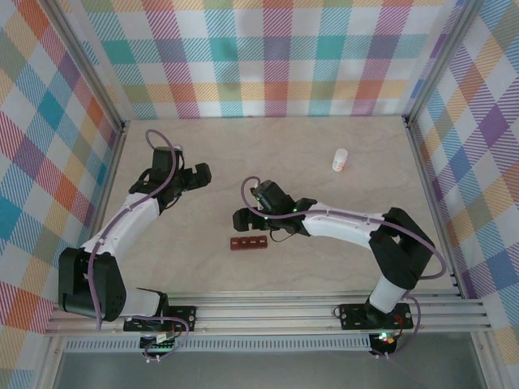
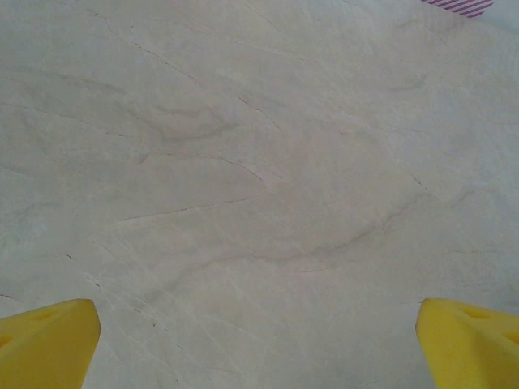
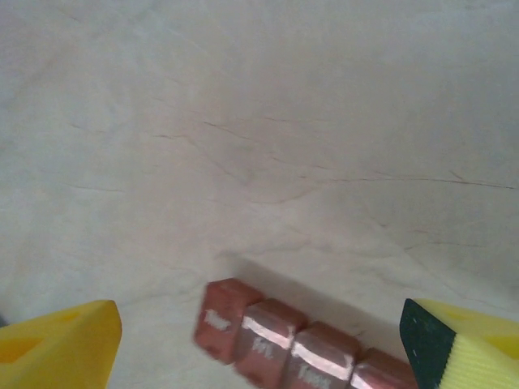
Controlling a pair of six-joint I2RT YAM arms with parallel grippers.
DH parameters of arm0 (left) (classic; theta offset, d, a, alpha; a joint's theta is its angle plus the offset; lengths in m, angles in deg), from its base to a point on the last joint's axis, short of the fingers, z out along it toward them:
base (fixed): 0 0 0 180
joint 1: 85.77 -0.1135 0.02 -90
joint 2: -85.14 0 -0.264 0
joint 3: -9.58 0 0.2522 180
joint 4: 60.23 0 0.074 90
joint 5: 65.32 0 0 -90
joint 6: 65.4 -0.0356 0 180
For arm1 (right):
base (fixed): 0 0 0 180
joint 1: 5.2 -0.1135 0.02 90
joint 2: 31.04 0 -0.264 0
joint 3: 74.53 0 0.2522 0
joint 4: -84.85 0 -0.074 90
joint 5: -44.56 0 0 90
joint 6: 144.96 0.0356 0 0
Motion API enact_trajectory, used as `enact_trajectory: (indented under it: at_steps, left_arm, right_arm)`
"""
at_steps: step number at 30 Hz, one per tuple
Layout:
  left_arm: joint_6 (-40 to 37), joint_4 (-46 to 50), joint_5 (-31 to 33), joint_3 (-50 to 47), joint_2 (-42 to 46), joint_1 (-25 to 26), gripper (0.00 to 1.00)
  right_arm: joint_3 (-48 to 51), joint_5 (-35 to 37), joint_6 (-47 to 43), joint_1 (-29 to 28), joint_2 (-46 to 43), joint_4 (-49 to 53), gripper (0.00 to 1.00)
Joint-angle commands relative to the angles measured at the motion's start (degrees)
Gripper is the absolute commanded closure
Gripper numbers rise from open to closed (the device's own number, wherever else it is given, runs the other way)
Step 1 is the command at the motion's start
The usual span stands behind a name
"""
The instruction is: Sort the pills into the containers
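Note:
The containers (image 1: pixel 249 243), a dark red-brown strip of lidded square compartments with pale lettering, lie on the table near its middle front. In the right wrist view the containers (image 3: pixel 280 340) sit low between my fingers, lids up. My right gripper (image 1: pixel 242 217) hovers just behind the strip, open, with nothing between its yellow fingers (image 3: pixel 61 344); its own midpoint is at right gripper (image 3: pixel 259 332). My left gripper (image 1: pixel 197 173) stands open over bare table at the left, well apart from the strip, and the left gripper (image 2: pixel 255 328) holds nothing. The pills are hidden.
A small white bottle (image 1: pixel 340 160) stands upright at the back right. Plaid walls and metal rails (image 1: pixel 268 304) close in the pale marbled table (image 1: pixel 268 154) on all sides.

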Motion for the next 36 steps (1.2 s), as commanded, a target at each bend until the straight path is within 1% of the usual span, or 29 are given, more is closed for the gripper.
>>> enact_trajectory:
  at_steps: [1, 6, 20, 32, 36]
  left_arm:
    - [0.55, 1.10, -1.60, 1.32, -0.49, -0.59, 0.00]
    - [0.41, 1.48, -1.87, 1.65, -0.97, -0.59, 0.00]
    - [-0.60, 2.01, -2.26, 2.05, -0.73, -0.64, 0.00]
    - [-0.54, 2.18, -2.29, 2.67, -0.78, -0.68, 0.00]
    - [-0.59, 2.19, -2.29, 2.73, -0.90, -0.67, 0.00]
  right_arm:
    - [-3.35, -3.29, -3.27, 0.31, 3.29, 2.77, 0.11]
    - [-4.54, -5.38, -3.56, 0.44, 6.36, 3.04, 0.13]
    - [-0.23, -9.03, -0.46, 0.34, 4.02, 0.72, 0.16]
    - [1.19, -10.01, -0.70, -0.51, 2.27, 1.79, 0.18]
    - [2.46, -10.75, -0.72, -1.20, 1.82, 1.17, 0.20]
